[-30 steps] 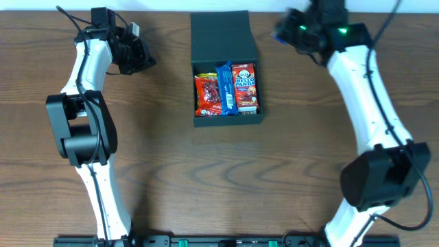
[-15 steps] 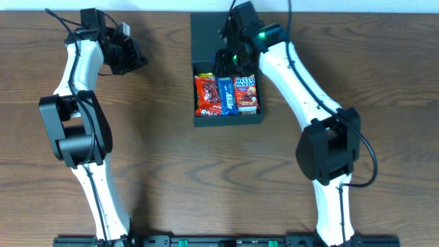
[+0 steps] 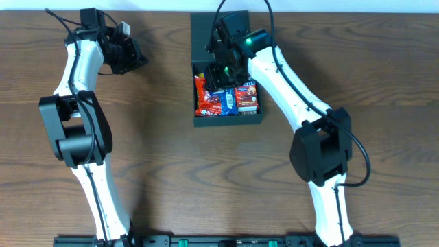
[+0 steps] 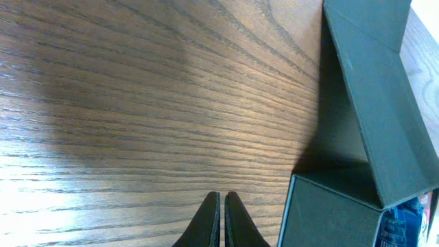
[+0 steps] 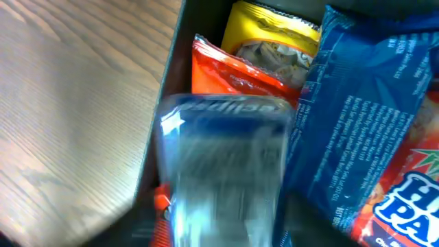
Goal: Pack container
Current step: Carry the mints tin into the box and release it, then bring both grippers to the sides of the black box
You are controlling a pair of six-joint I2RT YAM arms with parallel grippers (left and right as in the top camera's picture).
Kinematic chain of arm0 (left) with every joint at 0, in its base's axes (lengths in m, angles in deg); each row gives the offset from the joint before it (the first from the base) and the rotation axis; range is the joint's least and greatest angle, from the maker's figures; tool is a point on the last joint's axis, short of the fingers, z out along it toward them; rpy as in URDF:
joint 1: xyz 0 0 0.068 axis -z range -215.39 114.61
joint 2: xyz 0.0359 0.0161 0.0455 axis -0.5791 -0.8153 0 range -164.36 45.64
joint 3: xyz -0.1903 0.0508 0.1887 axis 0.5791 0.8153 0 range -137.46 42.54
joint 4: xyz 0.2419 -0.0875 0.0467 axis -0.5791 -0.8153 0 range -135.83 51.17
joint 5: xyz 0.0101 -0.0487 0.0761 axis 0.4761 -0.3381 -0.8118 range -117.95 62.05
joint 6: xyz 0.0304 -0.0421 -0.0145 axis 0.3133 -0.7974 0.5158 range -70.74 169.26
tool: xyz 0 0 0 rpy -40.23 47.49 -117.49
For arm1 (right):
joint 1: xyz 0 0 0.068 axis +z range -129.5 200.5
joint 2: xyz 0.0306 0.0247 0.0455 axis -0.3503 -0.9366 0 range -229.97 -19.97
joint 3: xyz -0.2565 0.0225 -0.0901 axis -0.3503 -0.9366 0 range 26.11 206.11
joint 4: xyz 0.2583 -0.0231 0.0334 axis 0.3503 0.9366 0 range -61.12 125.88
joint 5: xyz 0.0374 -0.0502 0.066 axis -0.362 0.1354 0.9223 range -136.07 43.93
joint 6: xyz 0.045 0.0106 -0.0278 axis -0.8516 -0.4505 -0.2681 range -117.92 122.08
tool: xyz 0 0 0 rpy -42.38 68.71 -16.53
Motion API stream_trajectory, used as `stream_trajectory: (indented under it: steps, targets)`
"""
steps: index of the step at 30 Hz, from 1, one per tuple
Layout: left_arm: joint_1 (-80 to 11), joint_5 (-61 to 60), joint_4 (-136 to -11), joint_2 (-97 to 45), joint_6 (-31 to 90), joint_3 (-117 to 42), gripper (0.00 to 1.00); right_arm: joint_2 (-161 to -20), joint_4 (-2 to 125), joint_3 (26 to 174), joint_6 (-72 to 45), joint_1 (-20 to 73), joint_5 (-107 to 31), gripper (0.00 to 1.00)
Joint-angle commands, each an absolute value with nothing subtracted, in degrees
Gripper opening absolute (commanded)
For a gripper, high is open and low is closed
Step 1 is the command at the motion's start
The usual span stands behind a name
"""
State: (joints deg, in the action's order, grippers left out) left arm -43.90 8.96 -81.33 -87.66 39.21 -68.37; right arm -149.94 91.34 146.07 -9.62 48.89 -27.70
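The container [image 3: 228, 121] is a dark shallow box at the table's back middle, and its lid [image 3: 204, 33] lies open behind it. Inside it are a red packet [image 3: 204, 96], blue packets [image 3: 223, 101] and a Hello Panda box [image 3: 247, 97]. My right gripper [image 3: 221, 68] hangs over the container's back left part. In the right wrist view a blue packet [image 5: 223, 158], smeared by motion, is between the parted jaws of the right gripper [image 5: 223, 230], above the red packet [image 5: 233, 68]. My left gripper [image 3: 140, 60] is shut and holds nothing, left of the container [image 4: 329, 213].
A yellow packet [image 5: 274, 34] lies at the container's back, next to a large blue packet [image 5: 350, 103]. The left gripper [image 4: 223, 206] points over bare wood, with the lid [image 4: 377, 89] to its right. Both arms reach in from the table's front edge.
My right arm swung from the back right corner to over the container, and its jaws have widened. A blue packet now shows loose between them. The left arm stayed put.
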Motion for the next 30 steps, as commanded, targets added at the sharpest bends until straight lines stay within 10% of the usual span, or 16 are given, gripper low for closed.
stream_trajectory:
  steps: [1,5,13,14,17,30]
  targets:
    - [-44.0,9.6,-81.3,-85.4,40.5,-68.3,0.06,-150.4,91.4,147.5,-8.3,49.4,-27.4,0.85]
    - [-43.9,9.6,-81.3,-85.4,40.5,-68.3,0.06,-150.4,91.5,149.2,-8.3,48.8,-27.4,0.94]
    - [-41.9,9.6,-81.1,-85.4,40.4,-68.3,0.06,-149.9,91.4,157.5,-8.1,43.0,-29.4,0.77]
    - [-41.5,9.6,-80.9,-85.4,40.2,-68.3,0.06,-149.9,91.1,158.0,-8.2,41.4,-29.3,0.71]
    - [-39.8,10.5,-79.6,-85.4,38.8,-68.3,0.06,-150.4,90.4,157.9,-11.2,35.1,-29.2,0.02]
    - [-37.1,12.6,-77.5,-85.4,33.9,-68.2,0.06,-158.0,110.1,153.1,-9.0,24.2,-21.2,0.02]
